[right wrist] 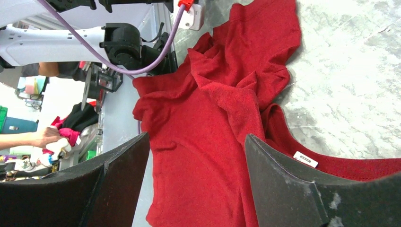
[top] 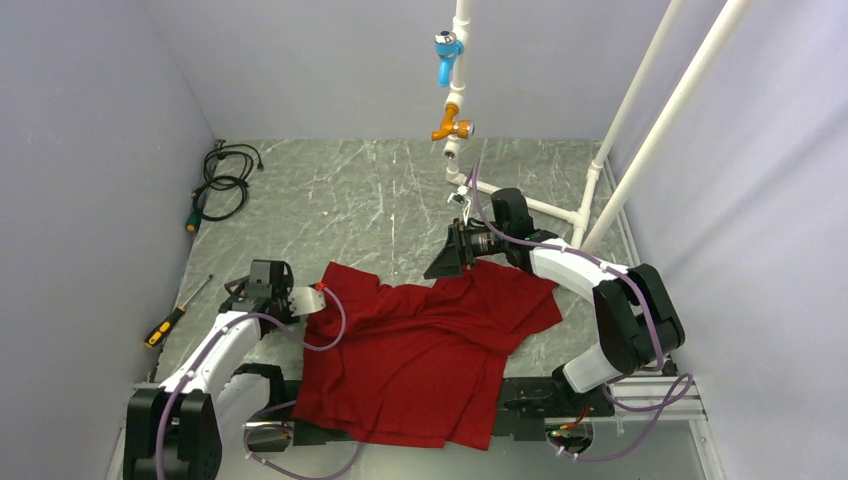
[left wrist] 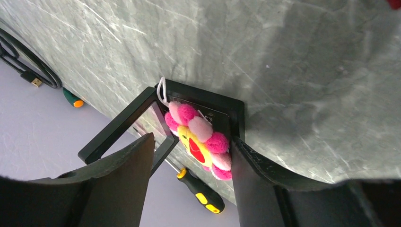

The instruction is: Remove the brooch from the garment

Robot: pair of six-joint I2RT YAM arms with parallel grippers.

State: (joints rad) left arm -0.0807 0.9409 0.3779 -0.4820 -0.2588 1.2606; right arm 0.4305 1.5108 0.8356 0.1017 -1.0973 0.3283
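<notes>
Fingers [left wrist: 118, 179] of the left end effector [left wrist: 193, 138] stand part open, and the brooch [left wrist: 201, 144], a pink and yellow plush flower, sits between the 2 of them. In the left wrist view it touches the inner face of the finger on the right, while a gap shows toward the other finger, so I cannot tell if the grip is firm or only loose. Just behind the brooch is a black frame [left wrist: 208, 97], and the flower lies along it from upper left to lower right. Further on are the grey tabletop [left wrist: 293, 71] and a screwdriver [left wrist: 201, 193]. The brooch is off the garment [top: 420, 350], which lies crumpled to the right of this arm. I judge that the coming move belongs to the left arm alone, because the brooch is at its tips. Farthest away, the right end effector [right wrist: 197, 136] hangs at the far edge of the red cloth, its fingers wide apart with nothing between them.
</notes>
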